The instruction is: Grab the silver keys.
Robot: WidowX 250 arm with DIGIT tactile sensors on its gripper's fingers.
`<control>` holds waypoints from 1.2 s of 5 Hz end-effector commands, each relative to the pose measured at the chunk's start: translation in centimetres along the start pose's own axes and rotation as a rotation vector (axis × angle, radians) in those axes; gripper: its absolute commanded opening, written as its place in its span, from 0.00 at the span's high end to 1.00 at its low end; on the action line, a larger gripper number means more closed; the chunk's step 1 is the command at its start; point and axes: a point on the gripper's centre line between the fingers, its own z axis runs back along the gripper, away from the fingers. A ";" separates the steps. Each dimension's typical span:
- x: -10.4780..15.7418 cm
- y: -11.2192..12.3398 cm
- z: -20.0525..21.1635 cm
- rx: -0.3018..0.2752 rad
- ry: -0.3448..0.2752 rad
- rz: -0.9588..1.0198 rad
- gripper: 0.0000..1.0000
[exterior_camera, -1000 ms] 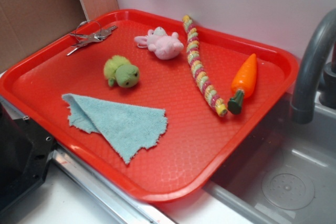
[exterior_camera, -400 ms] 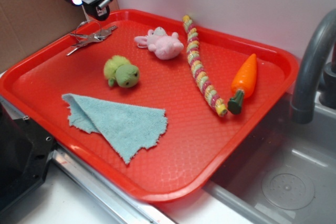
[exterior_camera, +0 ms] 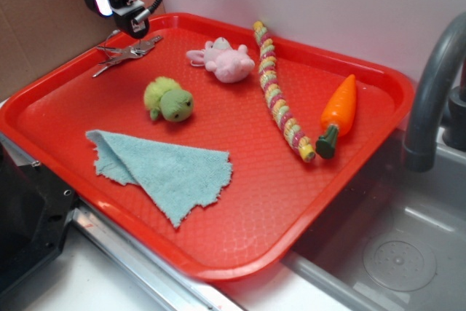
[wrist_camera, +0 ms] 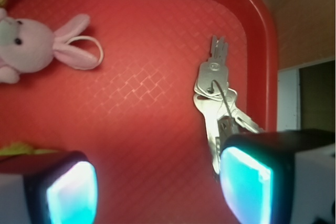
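Gripper [exterior_camera: 124,11], wide open and empty, has dropped closer above the silver keys [exterior_camera: 125,52].

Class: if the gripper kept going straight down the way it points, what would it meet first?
Probably the bare red plastic tray between the open gripper's fingers; its right finger overlaps the bunch of silver metal keys, though depth is unclear.

Red tray [exterior_camera: 44,118] with diamond texture, silver keys [wrist_camera: 215,98], pink bunny [exterior_camera: 224,60], green plush [exterior_camera: 169,100], orange carrot [exterior_camera: 341,105], teal cloth [exterior_camera: 171,169]

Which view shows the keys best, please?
The wrist view: the keys fill the frame near the tray's edge, with blades and ring distinct. In the exterior view they are small, below the gripper.
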 end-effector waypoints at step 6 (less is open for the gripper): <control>1.0 3.9 -2.6 0.111 0.040 -0.018 0.00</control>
